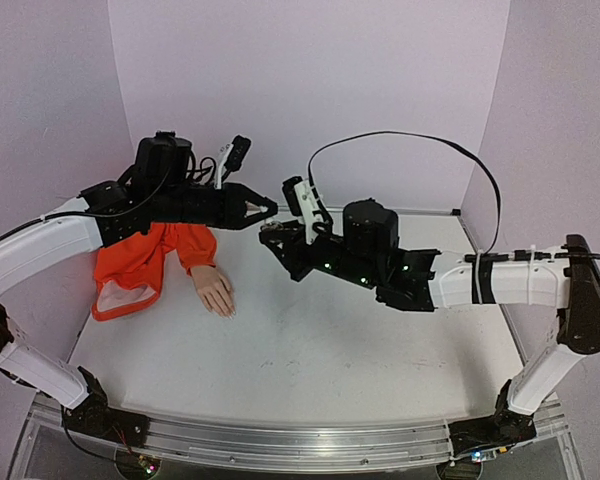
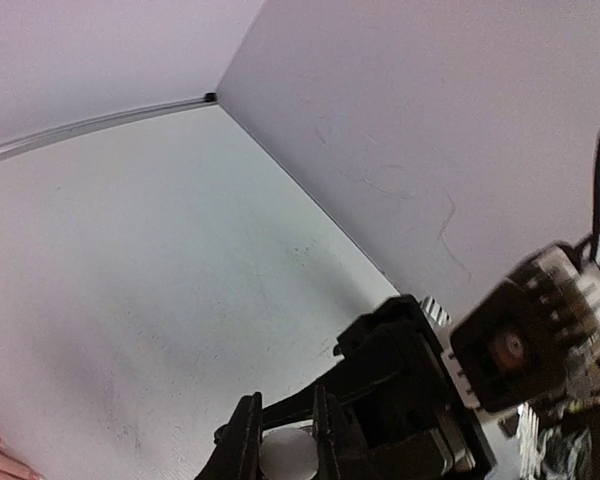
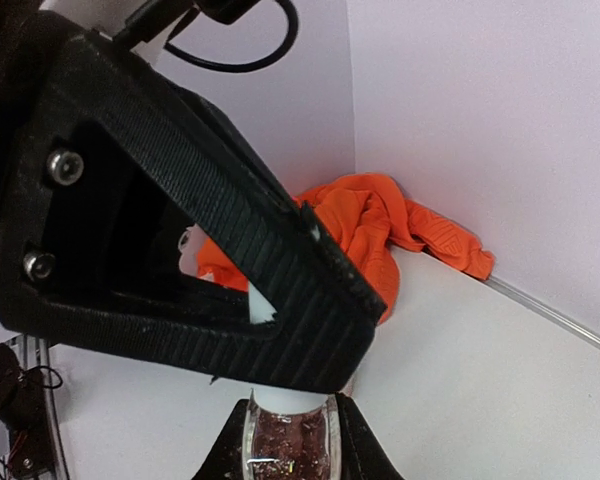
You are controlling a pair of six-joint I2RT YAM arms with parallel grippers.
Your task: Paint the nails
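A flesh-coloured mannequin hand (image 1: 216,290) lies on the table, coming out of an orange sleeve (image 1: 145,262). Its nails are too small to make out from above. In mid-air above the table's middle, my right gripper (image 3: 290,445) is shut on a small glass bottle (image 3: 288,450) of glittery dark-red polish. My left gripper (image 2: 285,445) meets it tip to tip and is shut on the bottle's pale cap (image 2: 286,452). From above, the left gripper (image 1: 270,210) and the right gripper (image 1: 272,235) touch to the right of the hand, well above it.
The orange sleeve (image 3: 380,225) is bunched against the back-left wall. Purple walls close in the table at the back and both sides. A black cable (image 1: 410,140) loops over the right arm.
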